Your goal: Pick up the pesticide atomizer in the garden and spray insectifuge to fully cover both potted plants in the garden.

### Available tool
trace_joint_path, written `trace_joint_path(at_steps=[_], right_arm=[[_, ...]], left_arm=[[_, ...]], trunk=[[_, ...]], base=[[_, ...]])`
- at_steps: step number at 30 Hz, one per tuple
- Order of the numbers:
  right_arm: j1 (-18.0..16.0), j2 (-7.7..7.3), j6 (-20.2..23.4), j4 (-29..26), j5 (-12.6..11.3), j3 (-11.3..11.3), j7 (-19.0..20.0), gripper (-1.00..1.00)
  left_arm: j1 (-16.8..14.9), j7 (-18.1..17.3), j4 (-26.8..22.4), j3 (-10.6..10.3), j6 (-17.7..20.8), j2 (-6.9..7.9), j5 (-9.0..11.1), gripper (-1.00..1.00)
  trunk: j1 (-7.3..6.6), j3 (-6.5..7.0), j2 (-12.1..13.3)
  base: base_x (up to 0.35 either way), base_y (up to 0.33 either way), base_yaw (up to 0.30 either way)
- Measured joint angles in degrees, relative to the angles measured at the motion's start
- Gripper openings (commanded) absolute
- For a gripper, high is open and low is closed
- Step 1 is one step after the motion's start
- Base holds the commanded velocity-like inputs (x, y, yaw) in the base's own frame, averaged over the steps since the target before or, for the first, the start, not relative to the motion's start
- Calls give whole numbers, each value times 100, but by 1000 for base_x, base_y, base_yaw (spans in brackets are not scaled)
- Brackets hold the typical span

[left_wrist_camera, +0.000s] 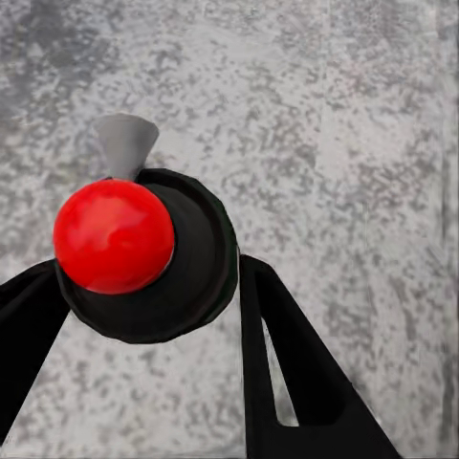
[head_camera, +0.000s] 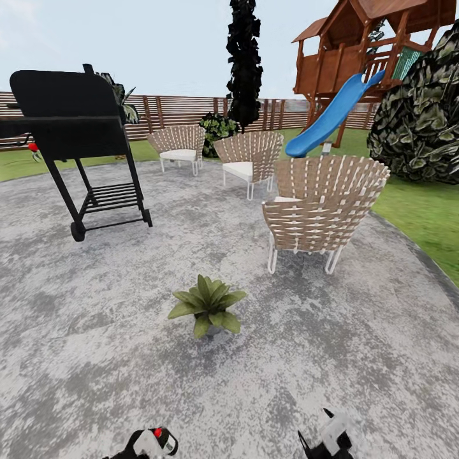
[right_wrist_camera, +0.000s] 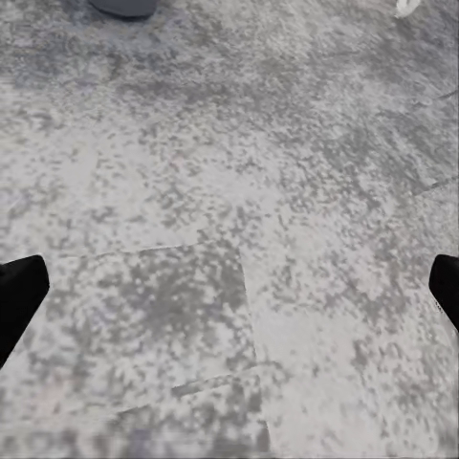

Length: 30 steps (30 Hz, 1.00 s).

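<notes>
One potted plant (head_camera: 207, 307), a low rosette of broad green leaves in a small grey pot, stands on the grey stone patio (head_camera: 95, 331) straight ahead of me. The second potted plant is out of view. My left gripper (head_camera: 150, 444) sits at the bottom edge of the head view. In the left wrist view this gripper (left_wrist_camera: 153, 268) is shut on the pesticide atomizer (left_wrist_camera: 186, 273), seen end-on as a dark round body with a pale grey nozzle and a red ball. My right gripper (right_wrist_camera: 229, 287) hangs open over bare stone, and it also appears low in the head view (head_camera: 328, 437).
A black wheeled grill (head_camera: 70, 121) stands at the left. Three woven chairs (head_camera: 322, 213) sit behind and right of the plant. A wooden play tower with a blue slide (head_camera: 331, 115), a dark bush (head_camera: 421, 115), lawn and a slatted fence (head_camera: 178, 109) lie beyond.
</notes>
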Motion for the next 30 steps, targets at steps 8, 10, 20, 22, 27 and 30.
trace_joint_path(at_steps=[8, 10, 20, 22, 27, 30], right_arm=[[-471, 40, 1753, -1230, 2030, 112, 2770, 100], [-674, 81, 1792, -1353, 2080, 113, 3454, 100], [-866, 646, 1823, -1407, 2119, 125, 3931, 100], [-867, 745, 1824, -1406, 2131, 126, 3939, -100], [-873, 907, 1822, -1416, 2135, 126, 4056, -100], [-887, 1077, 1822, -1443, 2141, 131, 4131, -100]], left_arm=[[-1026, -1884, -34, -12, 687, -70, -1996, -100], [-1181, -2224, -44, -13, 705, -83, -2233, -100], [-1288, -2501, -62, -19, 735, -92, -2603, -100], [-1289, -2500, -68, -17, 738, -119, -2633, -100], [-1290, -2495, -146, -20, 742, -280, -2654, -100], [-1290, -2492, -244, -26, 738, -467, -2656, -100]], trunk=[[0, 0, 0], [0, 0, 0], [0, -1, 0], [0, -1, 0], [0, -1, 0], [0, -1, 0]], base=[[0, 0, 0], [0, 0, 0], [0, 0, 0], [0, 0, 0], [0, 0, 0], [0, 0, 0]])
